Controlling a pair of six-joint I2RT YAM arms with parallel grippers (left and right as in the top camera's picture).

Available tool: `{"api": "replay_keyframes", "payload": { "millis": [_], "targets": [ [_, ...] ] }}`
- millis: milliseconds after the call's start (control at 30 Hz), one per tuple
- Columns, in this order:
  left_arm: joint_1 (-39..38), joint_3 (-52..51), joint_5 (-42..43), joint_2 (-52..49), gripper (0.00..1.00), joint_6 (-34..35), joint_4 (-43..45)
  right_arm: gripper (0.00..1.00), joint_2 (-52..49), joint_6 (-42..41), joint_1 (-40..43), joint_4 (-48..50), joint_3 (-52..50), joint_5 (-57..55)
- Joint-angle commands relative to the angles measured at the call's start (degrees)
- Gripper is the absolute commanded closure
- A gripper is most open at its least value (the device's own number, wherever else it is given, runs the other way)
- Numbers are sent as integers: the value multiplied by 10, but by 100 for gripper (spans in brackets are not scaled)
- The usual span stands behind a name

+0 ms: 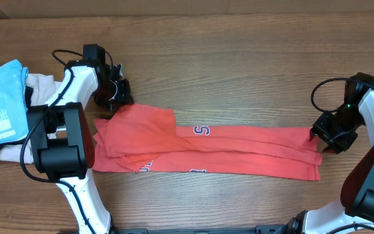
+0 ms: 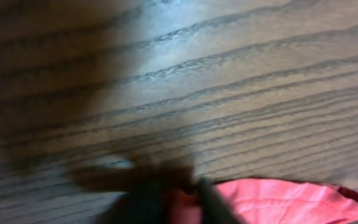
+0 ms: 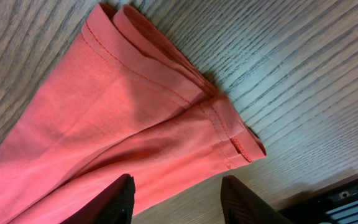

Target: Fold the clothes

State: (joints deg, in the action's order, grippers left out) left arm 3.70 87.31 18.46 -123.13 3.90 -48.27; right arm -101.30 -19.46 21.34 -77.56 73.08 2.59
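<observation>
**Coral tee stretched long, a pincer at each end**

The coral-red T-shirt (image 1: 239, 153) lies flat on the bench (image 1: 239, 45), folded lengthwise into a long narrow band. Its white-and-dark lettering (image 1: 202, 130) peeks out along the fold lines near the middle. One end of the band is bulkier, with a flap of cloth doubled over on top. The other end tapers to the stitched hem (image 3: 166, 87), and the right wrist view shows several layers stacked there.

Over at that hem end sits the right pincer (image 1: 321, 140). Its two dark fingers (image 3: 114, 199) are spread wide apart with the coral cloth lying flat between them, so the jaws are parted and nothing is clamped.

At the bulky end, the left pincer (image 1: 117, 97) is right on the shirt's far corner. The left wrist view is badly blurred. Dark finger shapes (image 2: 148, 199) meet the edge of the coral cloth (image 2: 278, 199), but I cannot tell whether the jaws are closed on it or not.

Beyond the shirt's bulky end, well apart from it at the bench edge, a light blue tee (image 1: 2, 97) with white print rests on a beige garment (image 1: 44, 84).
</observation>
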Motion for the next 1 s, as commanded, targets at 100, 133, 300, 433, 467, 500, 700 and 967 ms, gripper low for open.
{"api": "replay_keyframes", "payload": {
  "millis": [100, 133, 300, 433, 467, 500, 700, 967],
  "targets": [
    [-5, 59, 77, 13, 96, -1, -33, 51, 16, 2, 2, 1, 11, 1],
    [-5, 78, 106, 23, 96, -6, -53, 51, 16, 2, 2, 1, 11, 1],
    [-14, 136, 228, 90, 96, -53, -191, 51, 16, 2, 2, 1, 11, 1],
    [-35, 136, 117, 116, 96, -53, -305, 51, 16, 4, 2, 3, 11, 0],
    [-40, 136, 93, 116, 96, -53, -332, 52, 16, 4, 2, 3, 11, 0],
    [-45, 134, 78, 116, 96, -53, -357, 51, 16, 4, 2, 3, 11, 0],
    [-63, 124, 120, 115, 96, -155, -440, 51, 16, 4, 2, 3, 11, 1],
    [-75, 124, 144, 115, 96, -241, -471, 51, 16, 4, 2, 1, 11, 1]
  ]
}}
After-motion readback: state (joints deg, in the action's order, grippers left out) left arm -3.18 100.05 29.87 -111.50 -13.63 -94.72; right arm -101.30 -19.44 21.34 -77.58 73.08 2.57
